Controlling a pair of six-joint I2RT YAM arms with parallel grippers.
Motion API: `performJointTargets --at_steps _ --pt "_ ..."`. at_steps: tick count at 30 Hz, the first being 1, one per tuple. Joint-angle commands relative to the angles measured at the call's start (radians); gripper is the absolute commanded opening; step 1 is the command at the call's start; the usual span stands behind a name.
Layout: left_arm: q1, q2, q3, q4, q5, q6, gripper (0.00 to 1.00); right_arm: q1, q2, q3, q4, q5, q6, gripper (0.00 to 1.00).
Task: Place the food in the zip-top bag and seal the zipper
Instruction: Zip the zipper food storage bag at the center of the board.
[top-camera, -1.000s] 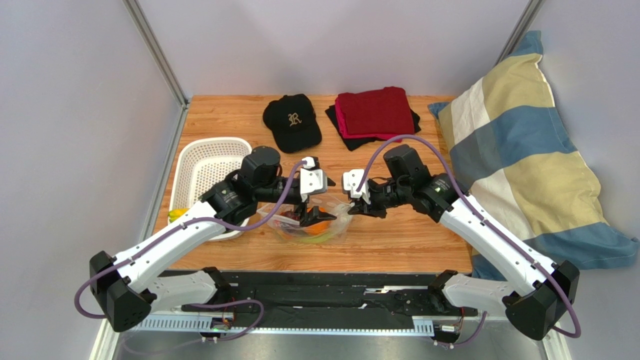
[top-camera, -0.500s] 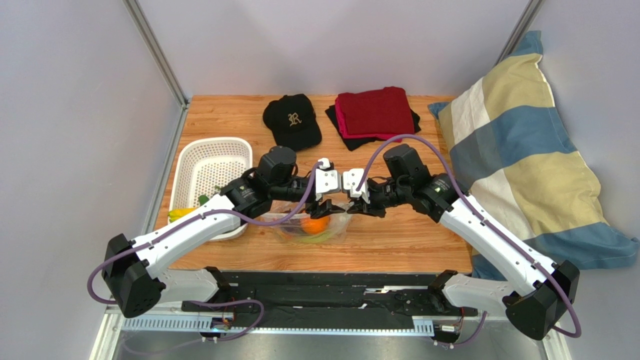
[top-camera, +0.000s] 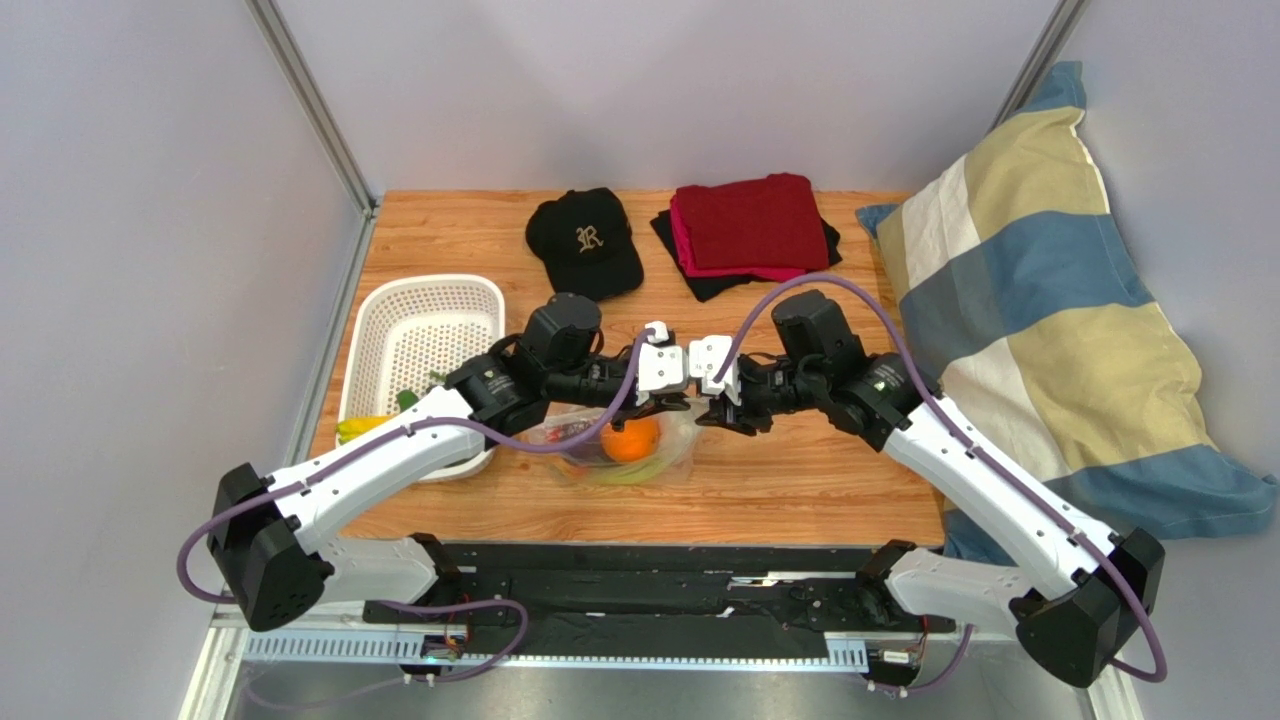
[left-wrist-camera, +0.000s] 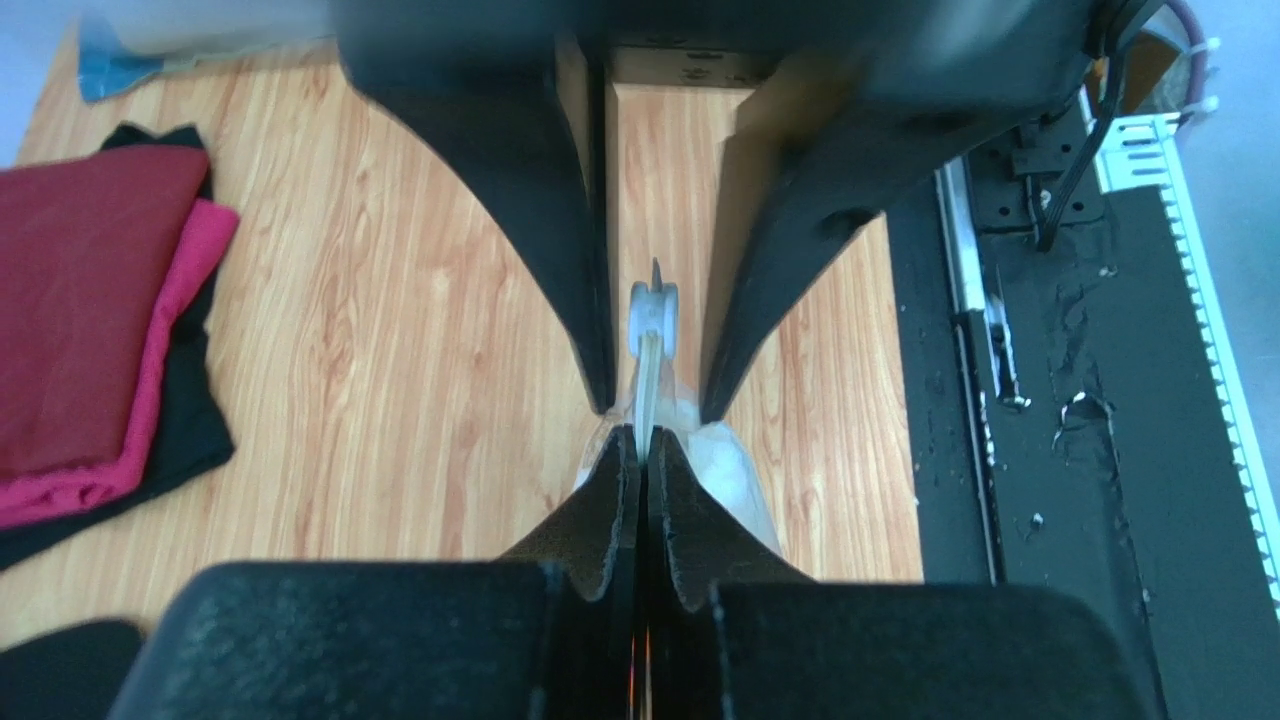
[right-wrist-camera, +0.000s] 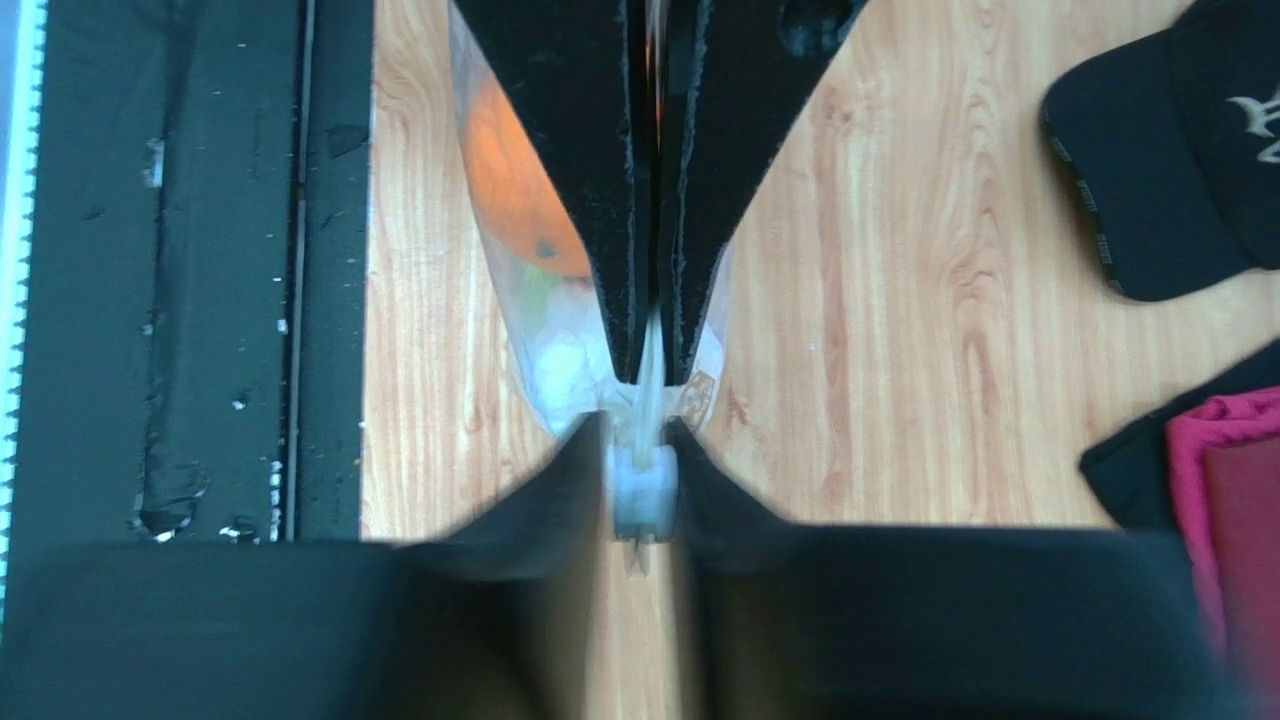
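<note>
Top: left hand (top-camera: 679, 402) and right hand (top-camera: 709, 413) meet at mouth of bag (top-camera: 586, 458), orange (top-camera: 633, 440) inside. Left wrist: left hand clamped on zipper (left-wrist-camera: 654, 323). Right wrist: right hand lets go of it. I'd keep strip taut, slide slow.

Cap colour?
The cap is black with a white emblem; top external view shows it best.

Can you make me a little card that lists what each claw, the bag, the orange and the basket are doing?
Left claw: pinched shut on the zipper
Right claw: opening, letting go of the zipper
Zip-top bag: between both claws
Orange: inside the bag
Basket: white, left of the bag
</note>
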Motion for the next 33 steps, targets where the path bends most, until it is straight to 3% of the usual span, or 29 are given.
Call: performJointTargets --at_steps 1,2,4,10,18,21,23,33 --pt "0.002 -0.049 -0.013 0.053 -0.045 -0.031 0.0 0.005 -0.087 -0.041 0.132 0.03 0.046 0.47" --pt "0.002 -0.055 -0.017 0.062 -0.043 -0.034 0.0 0.005 -0.1 -0.055 0.146 0.047 0.054 0.61" --pt "0.002 -0.067 -0.025 0.066 -0.045 -0.037 0.0 0.004 -0.136 -0.094 0.175 0.058 0.074 0.68" --pt "0.002 -0.089 -0.04 0.063 -0.023 -0.023 0.0 0.001 -0.164 -0.144 0.236 0.072 0.153 0.65" --pt "0.002 -0.093 -0.048 0.059 -0.013 -0.031 0.0 -0.01 -0.178 -0.204 0.374 0.038 0.255 0.52" --pt "0.002 -0.095 -0.046 0.061 -0.011 -0.033 0.0 -0.01 -0.175 -0.212 0.4 0.035 0.267 0.42" --pt "0.002 -0.095 -0.048 0.058 -0.013 -0.03 0.0 -0.012 -0.176 -0.221 0.423 0.043 0.273 0.27" --pt "0.002 -0.089 -0.04 0.052 -0.019 -0.02 0.0 -0.012 -0.175 -0.224 0.413 0.03 0.246 0.02"
